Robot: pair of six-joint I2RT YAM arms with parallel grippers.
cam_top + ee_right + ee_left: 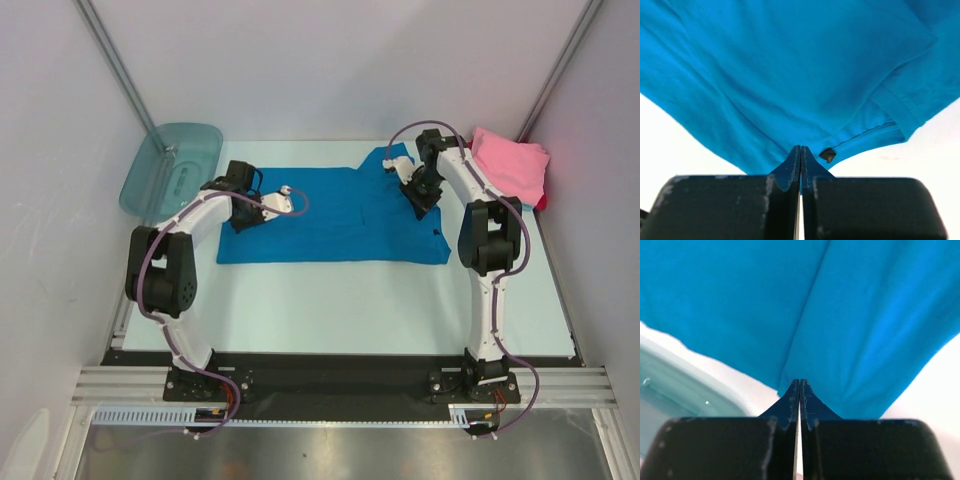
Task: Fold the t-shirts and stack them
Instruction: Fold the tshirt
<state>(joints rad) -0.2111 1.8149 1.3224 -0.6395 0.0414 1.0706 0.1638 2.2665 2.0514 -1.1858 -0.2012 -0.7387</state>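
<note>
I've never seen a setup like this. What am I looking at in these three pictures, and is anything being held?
Two robot arms, the left arm and right arm, are bolted at the near edge of a table. The wide picture looks down from above. The other two come from a camera on each wrist, looking along its gripper. On the table lie a spread-out blue t-shirt, a pink t-shirt at the far right and a teal plastic tub at the far left. The left gripper and right gripper are both shut, neither holding anything.
</note>
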